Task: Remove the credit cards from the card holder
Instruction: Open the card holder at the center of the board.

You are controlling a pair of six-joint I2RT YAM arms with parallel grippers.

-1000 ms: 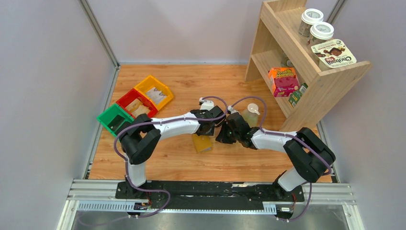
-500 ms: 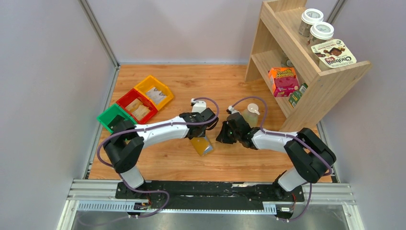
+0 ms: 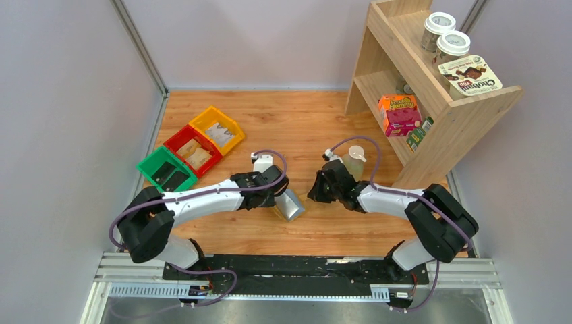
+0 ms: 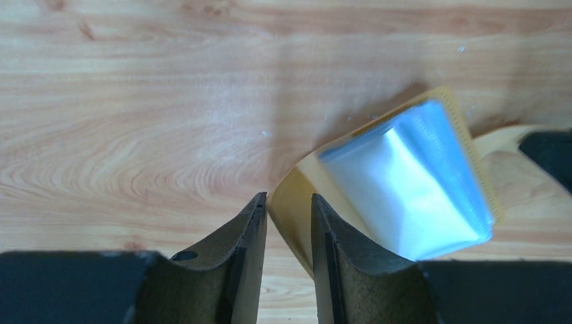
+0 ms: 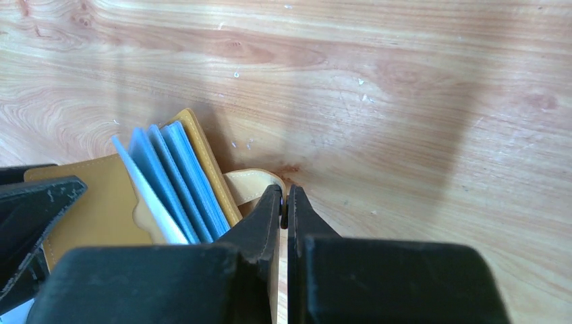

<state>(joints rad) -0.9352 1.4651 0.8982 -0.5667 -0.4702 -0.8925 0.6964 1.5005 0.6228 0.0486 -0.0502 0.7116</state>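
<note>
The mustard-yellow card holder lies spread open on the wooden table between my two grippers. Several pale blue-grey credit cards fan out of it, still seated in its pockets. My left gripper straddles the holder's yellow flap edge. Its jaws are narrow, but a gap still shows beside the flap. On the holder's other side, my right gripper is shut on the pale snap tab.
Green, red and yellow bins sit at the far left of the table, the red one holding tan packets. A wooden shelf with an orange box and cups stands at the right. A clear bottle stands just behind my right gripper.
My left arm has drawn back towards the near left and its jaws have narrowed around the flap. The holder has swung open, showing the pale cards. The right gripper has stayed shut in place.
</note>
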